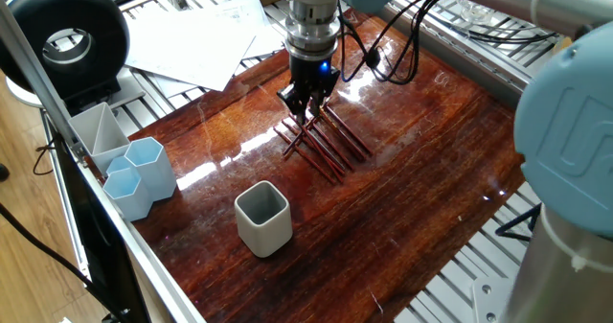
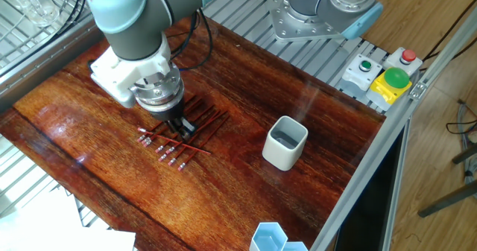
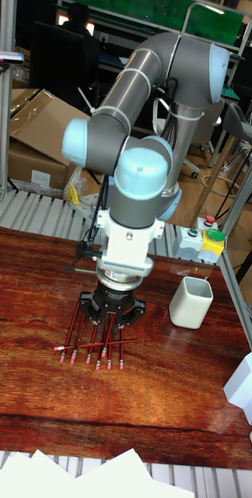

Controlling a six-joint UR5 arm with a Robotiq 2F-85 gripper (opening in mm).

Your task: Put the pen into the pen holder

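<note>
Tall fixed view: we see thin dark-red pens (image 3: pixel 91 338) with pale ends, fanned on bench (image 3: pixel 33 389), one lying crosswise. Tool (image 1: pixel 306 110) low over pile; spread or pinching, we cannot tell. Pen holder (image 1: pixel 262 218), off-white rounded-square cup, grey inside, upright, apart from pile. Pale blue hexagonal cups (image 1: pixel 140 174) at bench edge.

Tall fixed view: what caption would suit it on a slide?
Gripper poised over a cluster of red pens, off-white pen holder waiting alongside.

Bare worktop (image 1: pixel 402 198) lies between the pen pile (image 1: pixel 321 141) and the pen holder (image 1: pixel 263 218), whose mouth stands unobstructed. Pale blue cups (image 1: pixel 139 174) and a grey tray (image 1: pixel 96 131) crowd one corner, well apart.
</note>
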